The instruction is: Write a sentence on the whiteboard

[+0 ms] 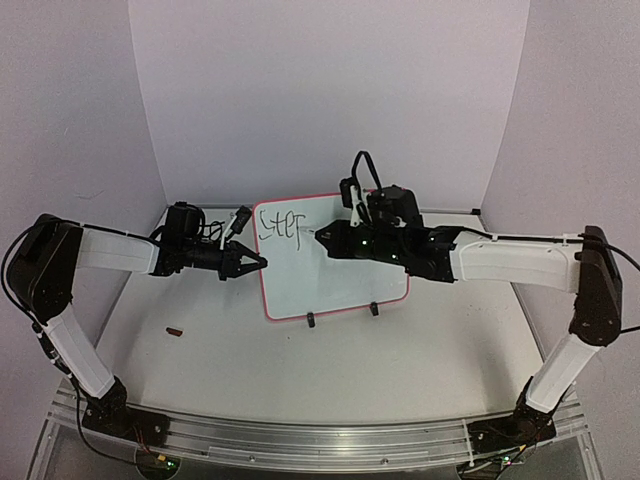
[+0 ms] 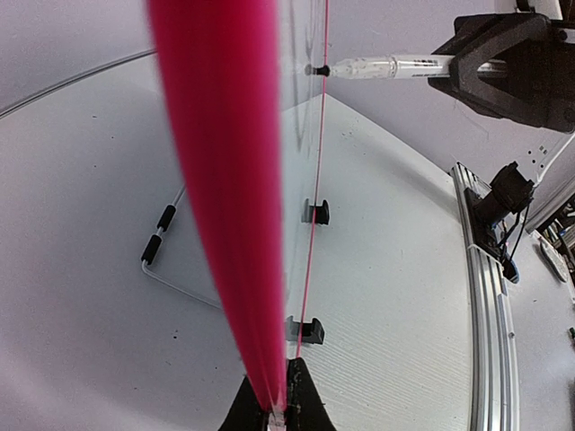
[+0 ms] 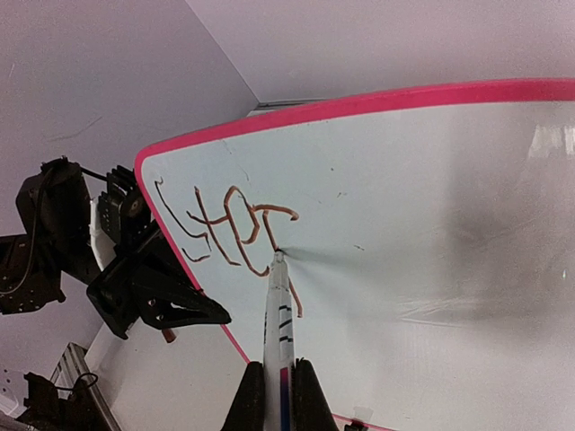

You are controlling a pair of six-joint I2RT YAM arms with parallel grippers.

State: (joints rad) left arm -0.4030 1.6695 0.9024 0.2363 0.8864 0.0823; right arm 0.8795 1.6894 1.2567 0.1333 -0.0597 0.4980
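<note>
whiteboard [image 1: 340,275] stands near upright at mid tabletop [image 1: 300,380], resting on two black clips [image 1: 310,320], writing face toward the arms. left tool [image 1: 248,263] is clamped on the board's left pink edge. in the left wrist view the border runs straight down between its fingers [image 2: 305,404]. right tool [image 3: 277,395] is closed around a marker [image 3: 278,314], whose tip touches the board just right of the fourth letter.

sentence [image 3: 229,229]: only the first word, roughly "step", is down, in the upper left corner. the rest of line one and all of line two are not yet written, so the task is judged early.

step in hand: finish the stroke at the last letter, then lift and shift right for the next word.

notes for doing it well:
- use light, even tip pressure. the board would likely tip backward if pushed, and the left grip looks like the main brace against that.
- hold the marker close to square with the surface.
- run the baseline level with the first letters, and keep letters small so two lines fit.

small brown object [image 1: 175,331] lies on the tabletop left of the board, identity unclear.
</note>
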